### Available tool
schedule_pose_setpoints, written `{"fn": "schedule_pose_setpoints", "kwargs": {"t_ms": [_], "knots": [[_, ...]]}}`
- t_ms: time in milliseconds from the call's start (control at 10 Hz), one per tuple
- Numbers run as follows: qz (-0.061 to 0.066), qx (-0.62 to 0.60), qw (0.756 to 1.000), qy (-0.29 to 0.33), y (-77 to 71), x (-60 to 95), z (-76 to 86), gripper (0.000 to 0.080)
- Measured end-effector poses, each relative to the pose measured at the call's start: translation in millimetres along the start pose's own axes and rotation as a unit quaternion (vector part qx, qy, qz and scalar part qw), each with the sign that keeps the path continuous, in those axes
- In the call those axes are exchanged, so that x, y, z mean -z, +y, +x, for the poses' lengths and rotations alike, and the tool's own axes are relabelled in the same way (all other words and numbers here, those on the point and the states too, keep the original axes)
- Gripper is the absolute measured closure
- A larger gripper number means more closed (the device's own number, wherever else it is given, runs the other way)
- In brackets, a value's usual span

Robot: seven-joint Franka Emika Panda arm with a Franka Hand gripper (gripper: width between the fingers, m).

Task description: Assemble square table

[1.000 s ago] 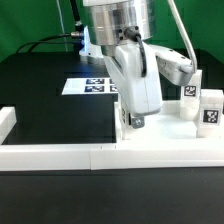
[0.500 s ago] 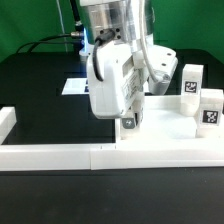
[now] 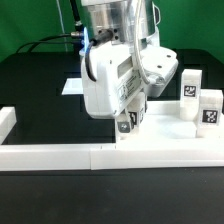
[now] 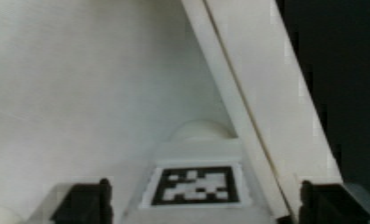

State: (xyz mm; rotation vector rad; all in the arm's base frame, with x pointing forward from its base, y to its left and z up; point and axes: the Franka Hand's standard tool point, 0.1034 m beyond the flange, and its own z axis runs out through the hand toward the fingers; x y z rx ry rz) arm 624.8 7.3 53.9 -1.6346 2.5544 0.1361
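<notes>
The white square tabletop (image 3: 168,122) lies against the low white border wall, at the exterior view's right. In the wrist view its flat surface (image 4: 93,90) and raised rim (image 4: 235,90) fill the picture. My gripper (image 3: 127,122) hangs low over the tabletop's near-left part. A small white tagged leg (image 4: 200,180) lies between my fingers (image 4: 88,202), with a gap on each side; its tag (image 3: 124,126) also shows under the gripper in the exterior view. The jaws are open. Two more tagged legs (image 3: 190,84) (image 3: 210,110) stand at the right.
The long white border wall (image 3: 70,155) runs along the front, with a raised end (image 3: 6,120) at the left. The marker board (image 3: 71,87) lies behind the arm. The arm's body hides part of the tabletop. Black table surface (image 3: 50,110) spreads to the left.
The arm's wrist has turned, with the gripper staying low over the tabletop's near-left part. The two standing legs have not moved.
</notes>
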Motion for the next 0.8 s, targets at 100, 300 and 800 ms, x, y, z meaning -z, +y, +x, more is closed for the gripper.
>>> {"fn": "schedule_pose_setpoints", "kwargs": {"t_ms": [100, 300, 800], "knots": [[0.004, 0.004, 1.000, -0.006, 1.3, 10.6, -7.5, 0.0178], [0.022, 0.008, 0.999, -0.028, -0.1, 53.4, -23.2, 0.0155], [0.011, 0.014, 0.999, -0.039, 2.8, 71.1, -32.4, 0.0151]]}}
